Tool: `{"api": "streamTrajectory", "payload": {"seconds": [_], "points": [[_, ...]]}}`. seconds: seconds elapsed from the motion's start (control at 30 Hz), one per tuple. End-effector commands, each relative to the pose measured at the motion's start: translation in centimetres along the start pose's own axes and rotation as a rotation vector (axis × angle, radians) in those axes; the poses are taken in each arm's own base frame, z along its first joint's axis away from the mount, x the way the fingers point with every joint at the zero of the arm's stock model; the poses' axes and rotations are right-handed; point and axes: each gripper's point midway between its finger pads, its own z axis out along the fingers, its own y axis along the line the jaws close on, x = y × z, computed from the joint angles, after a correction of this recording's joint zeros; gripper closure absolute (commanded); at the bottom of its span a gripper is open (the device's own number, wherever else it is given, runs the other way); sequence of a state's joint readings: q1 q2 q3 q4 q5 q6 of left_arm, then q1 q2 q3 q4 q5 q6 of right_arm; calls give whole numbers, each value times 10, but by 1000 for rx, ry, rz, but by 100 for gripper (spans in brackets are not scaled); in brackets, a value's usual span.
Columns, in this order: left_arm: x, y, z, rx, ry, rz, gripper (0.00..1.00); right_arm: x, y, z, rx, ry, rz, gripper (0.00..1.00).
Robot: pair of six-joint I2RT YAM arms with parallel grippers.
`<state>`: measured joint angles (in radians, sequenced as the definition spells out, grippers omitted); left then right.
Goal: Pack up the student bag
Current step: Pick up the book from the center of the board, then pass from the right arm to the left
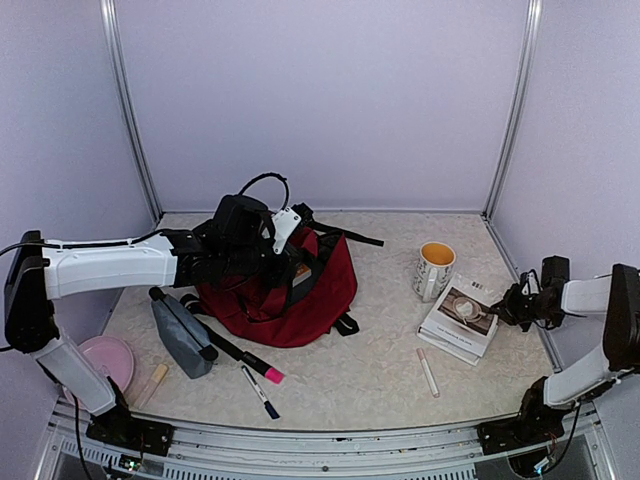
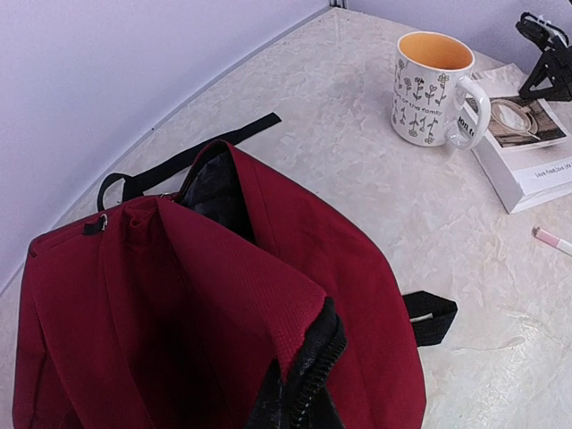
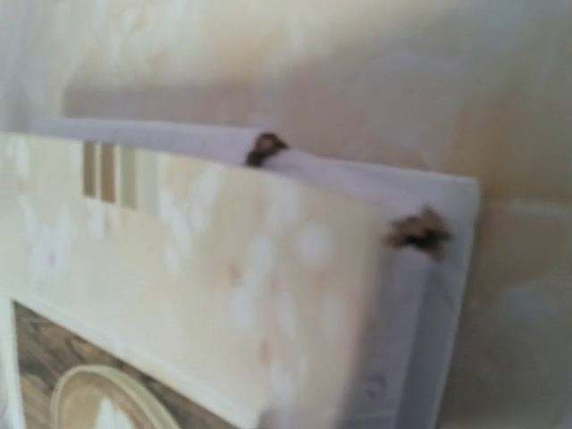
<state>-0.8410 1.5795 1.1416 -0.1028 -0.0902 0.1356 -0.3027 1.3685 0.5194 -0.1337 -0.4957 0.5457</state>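
Observation:
The dark red student bag point(image 1: 300, 300) lies in the middle of the table with its top opening facing up. My left gripper point(image 1: 268, 252) is over it, shut on the black zipper edge point(image 2: 308, 371) and holding the flap up; its fingers are hidden under the fabric. The dark inside point(image 2: 214, 192) shows. My right gripper point(image 1: 512, 305) is at the right edge of a white book point(image 1: 460, 322). Its fingers point(image 2: 547, 76) are shut. The right wrist view shows only the blurred book cover point(image 3: 223, 268), very close.
A white flowered mug point(image 1: 435, 268) stands behind the book. A grey pouch point(image 1: 183, 335), a pink-tipped marker point(image 1: 258, 365) and a pen point(image 1: 260, 392) lie left of front. A pink plate point(image 1: 108, 360) sits far left. A pale stick point(image 1: 428, 372) lies front right.

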Motion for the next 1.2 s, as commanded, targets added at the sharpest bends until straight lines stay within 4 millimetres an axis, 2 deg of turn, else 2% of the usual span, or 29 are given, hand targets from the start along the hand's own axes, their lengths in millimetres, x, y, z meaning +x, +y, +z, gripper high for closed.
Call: {"api": "streamTrajectory", "payload": {"seconds": [0.0, 0.17, 0.3, 0.4, 0.5, 0.63, 0.73, 0.83, 0.97, 1.0, 1.07, 1.1, 1.17], "points": [[-10, -3, -2, 8, -14, 26, 100, -3, 7, -12, -33, -32, -20, 100], [-11, -7, -5, 40, -16, 23, 100, -31, 29, -50, -10, -166, -80, 100], [-7, -11, -3, 62, -2, 20, 100, -62, 49, -100, 60, -312, -161, 100], [-7, -24, -2, 137, -18, 25, 100, -77, 70, -134, 72, -388, -236, 100], [-12, -36, -4, 217, -51, 25, 99, -92, 98, -172, 67, -468, -308, 100], [-24, -45, -11, 299, -105, 0, 86, -112, 137, -224, 82, -578, -410, 100], [-24, -47, -13, 315, -109, 13, 72, -115, 191, -254, -74, -645, -521, 100], [-39, -64, -33, 427, -166, 59, 63, -93, 257, -258, -386, -594, -602, 100], [-90, -92, -101, 670, -467, 100, 37, -41, 335, -243, -664, -500, -682, 100], [-99, -94, -117, 710, -534, 79, 26, -26, 352, -238, -729, -469, -703, 100], [-119, -91, -143, 742, -655, 61, 12, 5, 383, -228, -856, -397, -744, 100], [-126, -86, -148, 754, -668, 12, 4, 21, 397, -225, -919, -361, -769, 100], [-135, -67, -144, 739, -662, -85, 1, 54, 422, -219, -1029, -290, -826, 100]]}}
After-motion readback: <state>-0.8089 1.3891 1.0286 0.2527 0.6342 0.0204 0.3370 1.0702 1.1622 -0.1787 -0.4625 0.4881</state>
